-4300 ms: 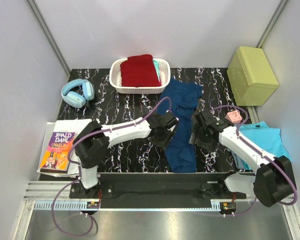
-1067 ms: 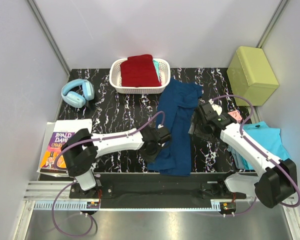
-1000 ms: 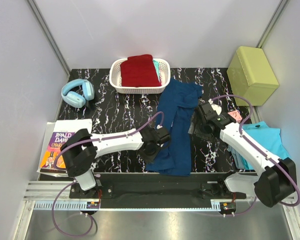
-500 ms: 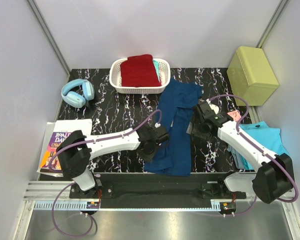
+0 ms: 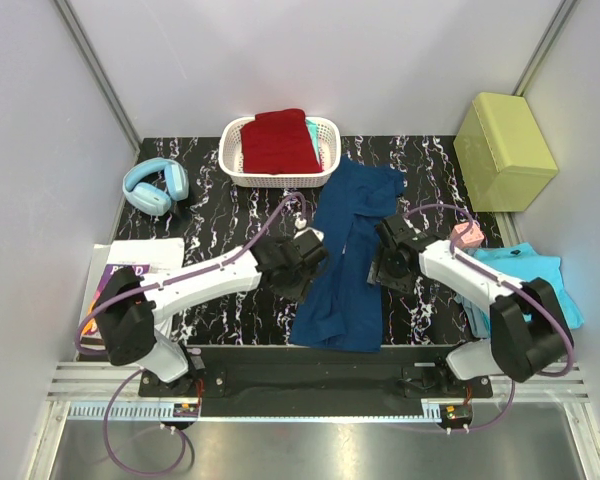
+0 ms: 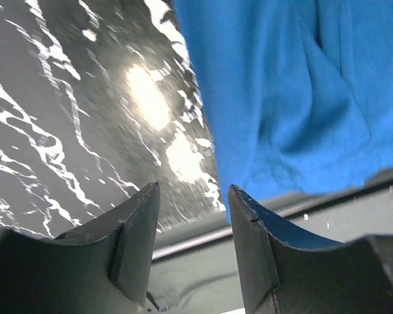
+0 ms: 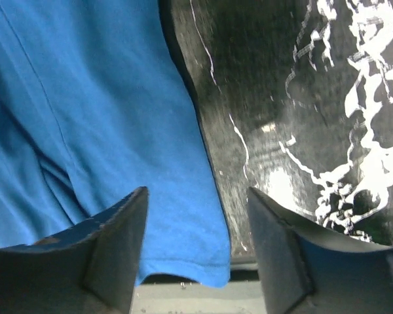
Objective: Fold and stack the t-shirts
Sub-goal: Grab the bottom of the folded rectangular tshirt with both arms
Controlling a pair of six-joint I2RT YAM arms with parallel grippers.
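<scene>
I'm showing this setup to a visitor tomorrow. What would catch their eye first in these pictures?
First the blue t-shirt, lying in a long strip down the middle of the black marbled table, with the left gripper and the right gripper open on either side of it. Then the dark red t-shirt in the white basket at the back, and the yellow-green box at the far right.

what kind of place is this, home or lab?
Most likely a lab recording cell: left arm and right arm bolted to a rail at the table edge, bare white panel walls around it, staged props like headphones and a laundry basket.
</scene>
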